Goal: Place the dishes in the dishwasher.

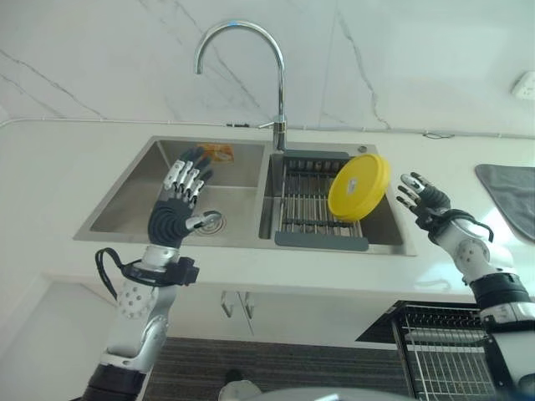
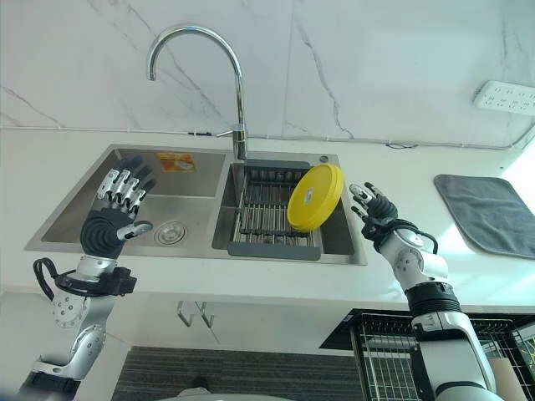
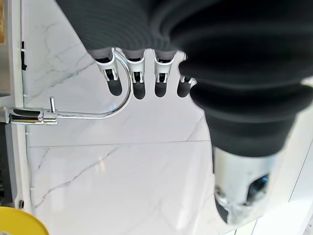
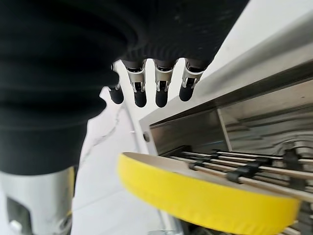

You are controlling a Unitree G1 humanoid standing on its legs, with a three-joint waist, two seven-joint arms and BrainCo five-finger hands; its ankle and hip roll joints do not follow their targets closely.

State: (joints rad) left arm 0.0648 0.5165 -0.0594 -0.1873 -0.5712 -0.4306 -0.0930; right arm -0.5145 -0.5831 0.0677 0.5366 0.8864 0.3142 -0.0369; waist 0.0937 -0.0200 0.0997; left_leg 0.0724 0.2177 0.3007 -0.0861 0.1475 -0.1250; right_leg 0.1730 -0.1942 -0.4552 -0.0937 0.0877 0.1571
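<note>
A yellow plate (image 1: 359, 187) leans on edge in the wire drying rack (image 1: 307, 203) inside the right basin of the sink, tilted against the basin's right wall. My right hand (image 1: 423, 199) is held open just right of the plate, over the counter edge, a small gap away from it. In the right wrist view the plate's rim (image 4: 205, 196) lies below the straight fingers (image 4: 140, 90). My left hand (image 1: 182, 194) is raised open over the left basin, fingers spread, holding nothing. The dishwasher's wire rack (image 1: 447, 355) shows below the counter at the lower right.
A tall curved faucet (image 1: 278, 83) rises behind the sink (image 1: 125, 188) between the basins. The left basin has a round drain (image 1: 209, 221) and an orange item (image 1: 219, 151) at its back. A grey mat (image 1: 508, 188) lies on the counter at the far right. A marble wall stands behind.
</note>
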